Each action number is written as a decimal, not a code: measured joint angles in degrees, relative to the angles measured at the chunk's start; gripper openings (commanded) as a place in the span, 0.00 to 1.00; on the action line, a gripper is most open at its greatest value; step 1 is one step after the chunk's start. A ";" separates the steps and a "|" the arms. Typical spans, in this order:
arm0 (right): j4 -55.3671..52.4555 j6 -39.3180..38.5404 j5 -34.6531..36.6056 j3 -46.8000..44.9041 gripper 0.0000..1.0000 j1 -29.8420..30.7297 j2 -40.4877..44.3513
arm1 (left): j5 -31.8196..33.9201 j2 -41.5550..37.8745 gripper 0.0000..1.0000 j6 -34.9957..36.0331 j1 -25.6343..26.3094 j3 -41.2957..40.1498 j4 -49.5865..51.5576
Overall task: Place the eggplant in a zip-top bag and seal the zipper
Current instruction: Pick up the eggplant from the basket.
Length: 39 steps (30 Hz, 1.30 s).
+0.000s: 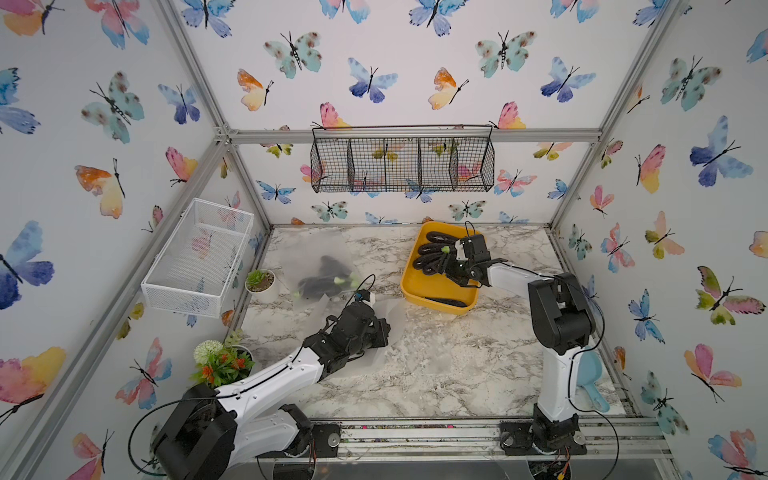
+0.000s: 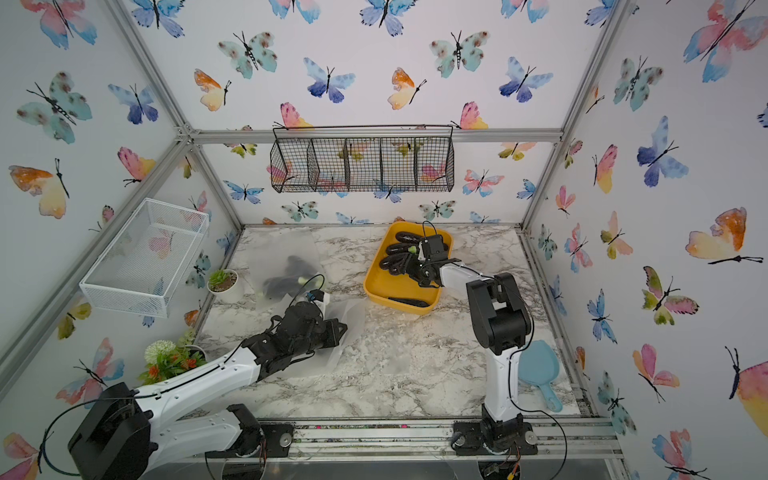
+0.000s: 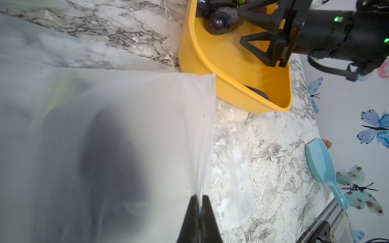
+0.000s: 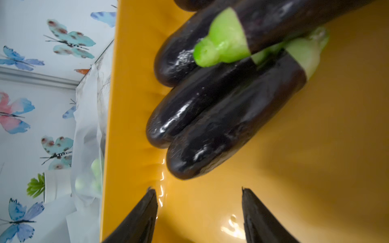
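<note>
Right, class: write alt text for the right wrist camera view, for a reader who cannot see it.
Glossy purple eggplants with green stems lie piled in a yellow tub; the right gripper has its fingers spread just short of them, holding nothing. A frosted plastic bag lies beside the tub.

No readable text, labels, brands, numbers or signs in any view.

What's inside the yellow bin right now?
The yellow bin holds several eggplants piled at its far end, a lone eggplant by its near wall, and the open right hand facing the pile. Anything beneath it is hidden.
</note>
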<state>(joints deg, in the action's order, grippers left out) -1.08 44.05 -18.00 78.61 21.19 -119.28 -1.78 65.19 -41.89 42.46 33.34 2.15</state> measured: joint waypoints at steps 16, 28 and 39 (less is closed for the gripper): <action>10.62 13.62 -1.88 0.79 0.48 0.00 -5.35 | 0.02 -0.42 0.00 0.33 0.02 0.00 0.59; 11.32 15.50 -3.19 -4.02 0.39 -0.15 -1.40 | 0.74 -1.29 0.00 0.72 0.00 0.00 1.86; 2.86 -2.75 -14.60 -9.57 0.35 -0.15 17.68 | 1.09 -0.09 0.00 1.55 -0.13 0.83 1.44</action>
<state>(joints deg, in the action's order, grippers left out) 1.78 41.30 -32.60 69.04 21.04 -101.60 -0.69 65.10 -40.34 42.33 34.17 3.60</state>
